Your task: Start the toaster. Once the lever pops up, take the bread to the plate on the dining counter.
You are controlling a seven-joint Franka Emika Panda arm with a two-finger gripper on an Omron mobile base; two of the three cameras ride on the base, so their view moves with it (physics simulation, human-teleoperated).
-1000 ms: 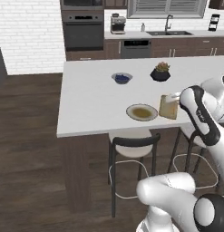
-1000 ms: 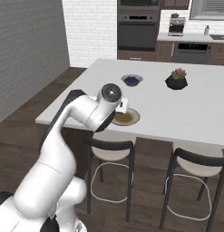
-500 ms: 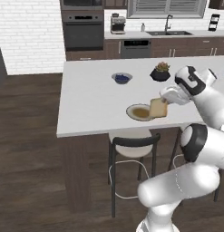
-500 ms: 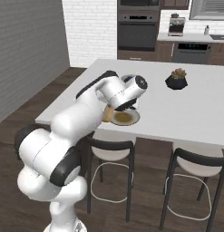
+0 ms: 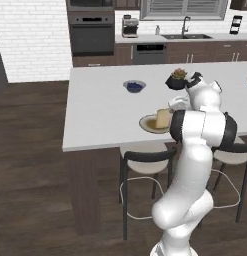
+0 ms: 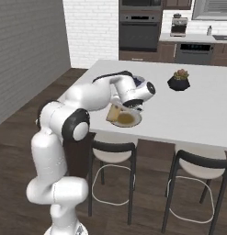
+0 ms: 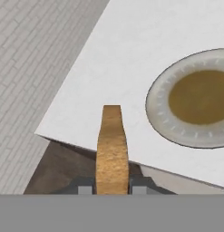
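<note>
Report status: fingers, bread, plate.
Fingers shut on bread, edge-on. Bread above counter, at plate's rim, not on it. Plate bare, nothing in the way.

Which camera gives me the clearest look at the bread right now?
The hand view: the bread stands edge-on between the finger tips, beside the plate. In the left base view it shows as a slice over the plate; in the right base view it is small, just below the gripper.

A: Gripper (image 7: 112,189) — fingertips barely show; the bread (image 7: 112,149) covers the gap between them. Edge-on, its face can't be read.

B: Plate (image 7: 195,97) beyond the tips, up and right: frame edge cuts its far side.
</note>
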